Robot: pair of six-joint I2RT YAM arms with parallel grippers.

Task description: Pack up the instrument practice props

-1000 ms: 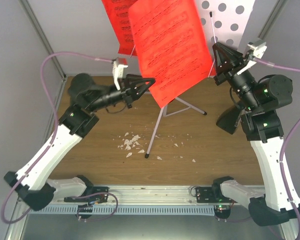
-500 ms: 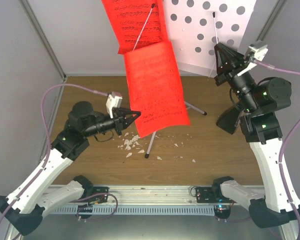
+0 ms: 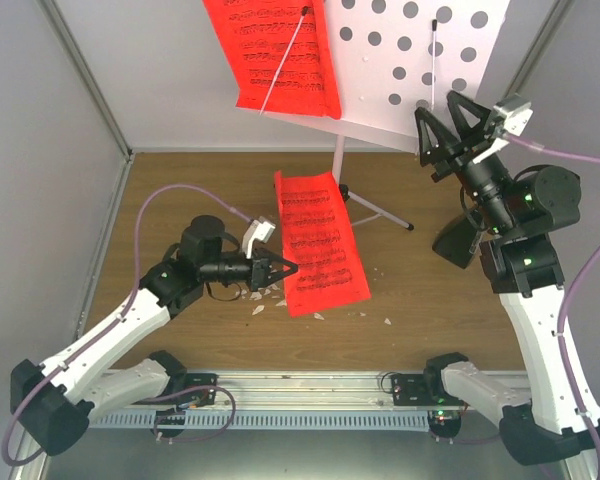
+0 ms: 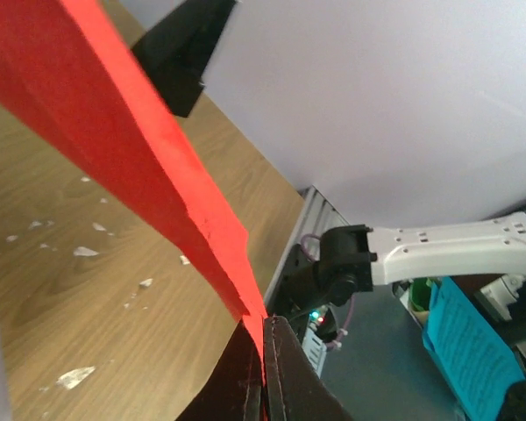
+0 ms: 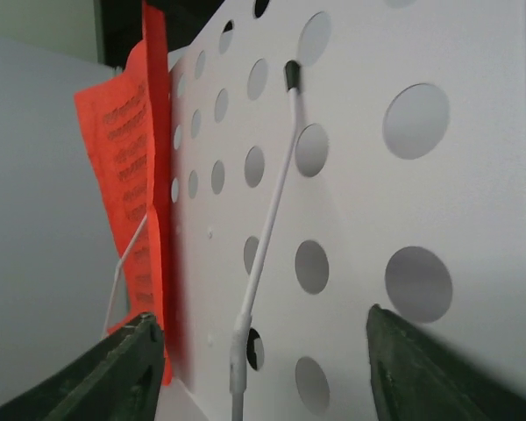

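The white music stand's hole-dotted tray (image 3: 410,60) stands at the back, with one red music sheet (image 3: 275,55) resting on its left half under a thin wire arm. My left gripper (image 3: 290,268) is shut on the left edge of a second red sheet (image 3: 318,240), which hangs low over the table. In the left wrist view that sheet (image 4: 140,140) runs up from my shut left gripper (image 4: 263,351). My right gripper (image 3: 448,120) is open at the tray's lower right edge. Up close, my right gripper (image 5: 259,320) straddles a wire arm (image 5: 267,237) without touching it. The black metronome (image 3: 455,240) sits beside the right arm.
The stand's thin tripod legs (image 3: 380,210) spread across the middle of the wooden table. Small white crumbs (image 3: 260,290) lie under the left gripper. Grey walls and frame posts close in the left, back and right sides.
The left arm has pulled the second red sheet off the stand and lowered it toward the table. The right gripper has opened and let go of the stand's wire arm.
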